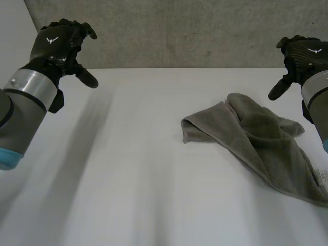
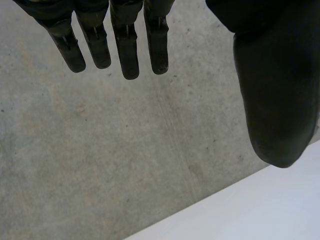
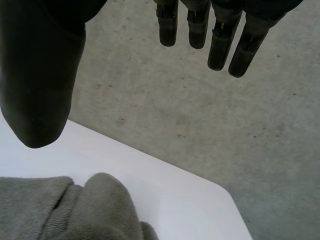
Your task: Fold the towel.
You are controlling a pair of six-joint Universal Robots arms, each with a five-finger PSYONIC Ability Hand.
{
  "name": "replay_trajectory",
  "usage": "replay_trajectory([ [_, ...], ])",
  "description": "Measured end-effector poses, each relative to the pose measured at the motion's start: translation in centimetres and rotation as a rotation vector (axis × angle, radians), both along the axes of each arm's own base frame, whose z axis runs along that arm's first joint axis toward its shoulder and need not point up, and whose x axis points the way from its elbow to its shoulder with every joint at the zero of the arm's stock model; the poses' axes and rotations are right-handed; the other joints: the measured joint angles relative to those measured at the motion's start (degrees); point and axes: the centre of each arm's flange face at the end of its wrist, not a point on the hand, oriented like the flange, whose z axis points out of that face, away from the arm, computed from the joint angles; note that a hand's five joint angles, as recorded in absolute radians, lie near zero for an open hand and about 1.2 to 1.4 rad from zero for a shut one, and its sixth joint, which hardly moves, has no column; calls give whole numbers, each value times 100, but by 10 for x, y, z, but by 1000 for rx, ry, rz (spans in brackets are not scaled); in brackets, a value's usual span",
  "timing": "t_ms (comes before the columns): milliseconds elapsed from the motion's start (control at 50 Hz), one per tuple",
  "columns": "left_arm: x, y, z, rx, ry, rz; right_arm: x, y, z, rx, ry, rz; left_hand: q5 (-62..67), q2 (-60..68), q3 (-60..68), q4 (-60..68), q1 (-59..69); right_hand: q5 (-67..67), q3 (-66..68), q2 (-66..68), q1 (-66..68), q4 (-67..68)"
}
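Note:
A grey-green towel [image 1: 261, 141] lies crumpled on the white table [image 1: 143, 169], right of the middle, trailing toward the table's right edge. My left hand [image 1: 59, 43] hovers above the table's far left, fingers [image 2: 127, 45] straight and thumb spread, holding nothing. My right hand [image 1: 300, 54] hangs above the far right, just beyond the towel, fingers [image 3: 220, 40] straight, empty. In the right wrist view, a bunched part of the towel [image 3: 75, 212] lies below the thumb, near the table's far corner.
A grey concrete wall [image 1: 184, 31] runs beyond the table's far edge. The table's far edge [image 2: 235, 200] lies below my left hand's thumb. The left half of the table is bare white surface.

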Motion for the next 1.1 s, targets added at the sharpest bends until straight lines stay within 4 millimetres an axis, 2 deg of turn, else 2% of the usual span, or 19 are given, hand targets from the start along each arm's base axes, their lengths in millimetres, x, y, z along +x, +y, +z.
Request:
replay_trajectory([
  [220,1,-5,5,109,-23,14,0,1,2,5,16,-3,0,0,0,0,0,0,0,0,0,0],
  [540,1,0,4,147,-26,8,7,7,7,36,14,125,0,0,0,0,0,0,0,0,0,0],
  [740,1,0,1,156,-23,6,7,8,11,26,11,128,0,0,0,0,0,0,0,0,0,0],
  [940,-6,-1,-14,172,-32,-19,5,10,11,30,22,108,0,0,0,0,0,0,0,0,0,0],
  [1020,-12,-4,-27,178,-39,-43,6,13,6,69,57,119,0,0,0,-2,0,0,0,0,0,0],
  [1100,-19,-9,-44,192,-49,-84,8,18,-9,154,129,144,0,0,0,-2,0,0,0,0,0,0],
])
